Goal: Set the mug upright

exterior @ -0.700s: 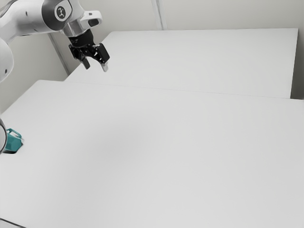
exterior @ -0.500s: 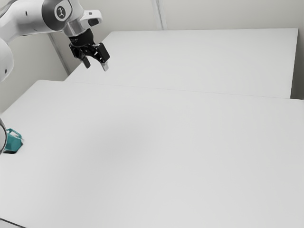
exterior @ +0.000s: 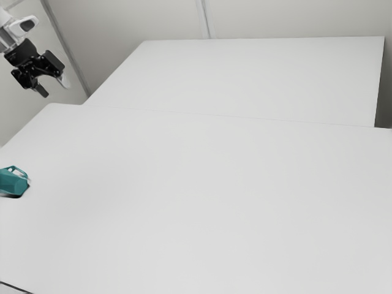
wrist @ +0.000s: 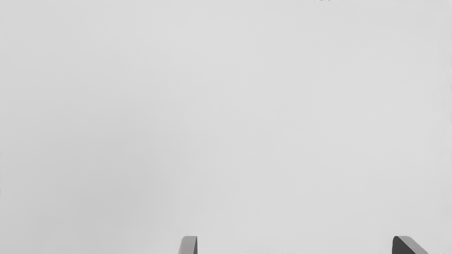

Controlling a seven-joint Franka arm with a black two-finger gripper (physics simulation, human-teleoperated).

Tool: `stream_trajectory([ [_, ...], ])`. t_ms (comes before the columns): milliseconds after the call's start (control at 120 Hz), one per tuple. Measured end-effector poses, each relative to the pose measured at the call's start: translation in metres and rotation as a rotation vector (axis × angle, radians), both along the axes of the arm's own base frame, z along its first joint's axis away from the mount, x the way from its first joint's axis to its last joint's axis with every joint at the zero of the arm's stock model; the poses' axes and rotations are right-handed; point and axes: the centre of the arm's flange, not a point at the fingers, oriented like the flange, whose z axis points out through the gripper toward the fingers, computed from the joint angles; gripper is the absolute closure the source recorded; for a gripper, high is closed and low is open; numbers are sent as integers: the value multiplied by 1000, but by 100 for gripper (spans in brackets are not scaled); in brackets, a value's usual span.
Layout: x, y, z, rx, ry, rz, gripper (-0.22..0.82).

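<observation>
I judged this the approach: my gripper [exterior: 55,89] hung wide open, empty; the mug [exterior: 12,182], on its side, next needed gripping.

Teal mug [exterior: 12,183], seemingly unpatterned.

Swung the gripper [exterior: 55,90] well toward the exterior view's left, also tilting it, with the finger nearer that side now lower than the other. Drew the arm [exterior: 8,30] behind the gripper mostly past that view's left edge. Uncovered more of the mug [exterior: 12,182], now below the gripper and slightly toward the exterior view's left, formerly much farther to that side of it.
</observation>
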Motion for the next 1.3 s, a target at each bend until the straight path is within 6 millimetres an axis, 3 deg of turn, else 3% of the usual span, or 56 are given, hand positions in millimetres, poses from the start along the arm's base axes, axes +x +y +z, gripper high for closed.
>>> stream_trajectory([
  [150, -52, 90, -11, -125, -14, 100, 0],
  [333, -92, 175, -59, -241, -4, 155, 0],
  [442, -97, 230, -92, -279, -11, 149, 0],
  [567, -100, 274, -127, -340, -58, 88, 0],
  [658, -129, 308, -146, -378, -91, 83, 0],
  [725, -156, 326, -152, -388, -103, 88, 0],
  [783, -167, 336, -160, -400, -113, 75, 0],
  [1008, -157, 376, -230, -418, -167, -28, 0],
  [1125, -172, 398, -243, -402, -232, -38, 0],
  [1300, -167, 410, -269, -399, -317, -63, 0],
])
